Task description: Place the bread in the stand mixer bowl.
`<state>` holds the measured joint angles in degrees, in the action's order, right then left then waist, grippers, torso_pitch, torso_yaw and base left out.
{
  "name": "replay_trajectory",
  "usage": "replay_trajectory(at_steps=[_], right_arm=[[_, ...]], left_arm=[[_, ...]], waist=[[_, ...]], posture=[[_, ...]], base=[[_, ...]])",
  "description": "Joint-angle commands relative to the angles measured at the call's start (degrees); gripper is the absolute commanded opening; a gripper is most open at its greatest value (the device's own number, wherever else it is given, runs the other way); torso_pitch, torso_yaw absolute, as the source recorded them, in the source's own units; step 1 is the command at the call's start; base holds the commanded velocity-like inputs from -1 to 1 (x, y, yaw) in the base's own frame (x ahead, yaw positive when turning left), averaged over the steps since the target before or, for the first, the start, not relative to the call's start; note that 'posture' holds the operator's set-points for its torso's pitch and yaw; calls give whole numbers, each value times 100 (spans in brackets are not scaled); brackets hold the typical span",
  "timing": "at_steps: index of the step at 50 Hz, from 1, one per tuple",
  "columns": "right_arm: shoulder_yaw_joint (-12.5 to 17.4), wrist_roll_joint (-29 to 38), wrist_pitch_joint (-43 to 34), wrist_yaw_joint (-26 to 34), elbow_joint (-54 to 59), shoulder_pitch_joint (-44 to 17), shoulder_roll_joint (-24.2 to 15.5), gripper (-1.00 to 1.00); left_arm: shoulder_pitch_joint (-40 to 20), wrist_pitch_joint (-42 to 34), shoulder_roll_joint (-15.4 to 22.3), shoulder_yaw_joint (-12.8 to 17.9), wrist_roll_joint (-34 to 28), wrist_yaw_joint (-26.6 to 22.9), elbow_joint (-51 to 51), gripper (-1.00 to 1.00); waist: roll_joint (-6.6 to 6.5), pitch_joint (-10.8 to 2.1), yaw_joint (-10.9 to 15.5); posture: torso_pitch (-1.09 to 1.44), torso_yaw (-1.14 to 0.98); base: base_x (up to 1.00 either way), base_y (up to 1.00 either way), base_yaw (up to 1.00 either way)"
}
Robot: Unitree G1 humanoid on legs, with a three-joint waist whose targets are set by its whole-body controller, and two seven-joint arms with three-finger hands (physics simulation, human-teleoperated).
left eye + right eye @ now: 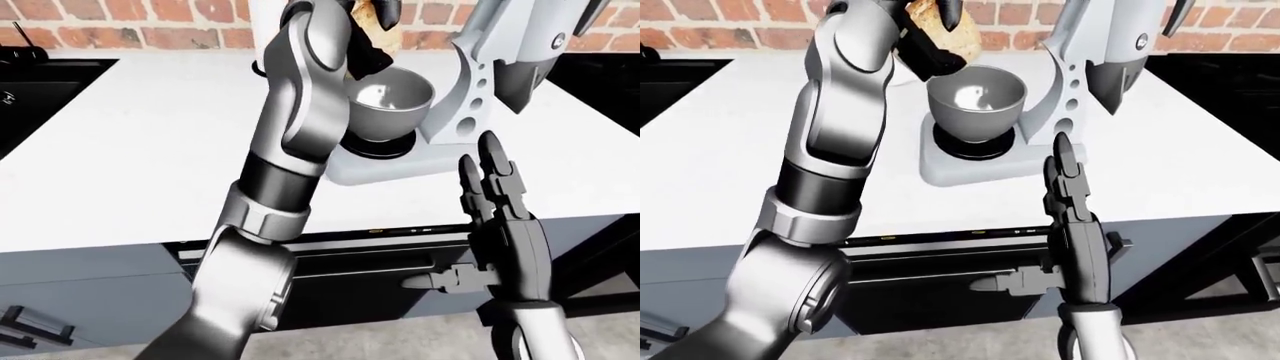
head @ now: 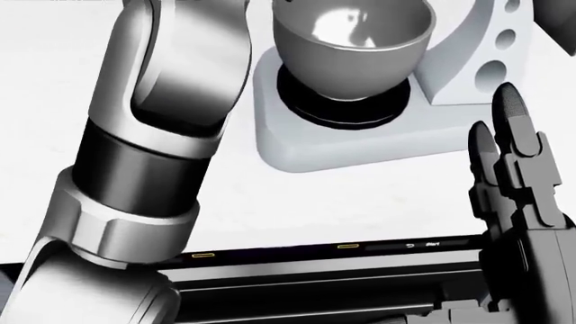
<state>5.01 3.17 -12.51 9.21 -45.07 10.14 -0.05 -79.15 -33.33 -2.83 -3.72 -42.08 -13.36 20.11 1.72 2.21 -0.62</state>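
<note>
Bread (image 1: 940,34) half hidden in left hand (image 1: 930,30)

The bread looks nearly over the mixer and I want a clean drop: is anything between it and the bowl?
Nothing visible. The left hand holds the bread just above the upper-left rim of the stand mixer bowl, whose opening shows empty. The mixer head is tilted up to the right, clear of the bowl. The right hand hangs open, lower.
</note>
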Motion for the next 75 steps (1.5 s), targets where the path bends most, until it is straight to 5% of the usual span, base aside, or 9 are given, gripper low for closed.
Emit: replay_trajectory(at_steps=[1, 37, 75], right_arm=[[49, -36, 158, -12, -258, -38, -13, 100], [196, -117, 94, 56, -482, 34, 35, 100], [183, -105, 97, 63, -514, 45, 39, 100]], left_arm=[[-235, 107, -13, 14, -9, 111, -156, -100], [-1239, 840, -191, 60, 635, 893, 1710, -100], [-1292, 2044, -200, 101, 950, 1885, 3394, -100]], waist=[[23, -126, -4], [62, -133, 11], [48, -176, -3]], posture=[[0, 0], [0, 0], [0, 0]], base=[[0, 0, 0], [0, 0, 0], [0, 0, 0]])
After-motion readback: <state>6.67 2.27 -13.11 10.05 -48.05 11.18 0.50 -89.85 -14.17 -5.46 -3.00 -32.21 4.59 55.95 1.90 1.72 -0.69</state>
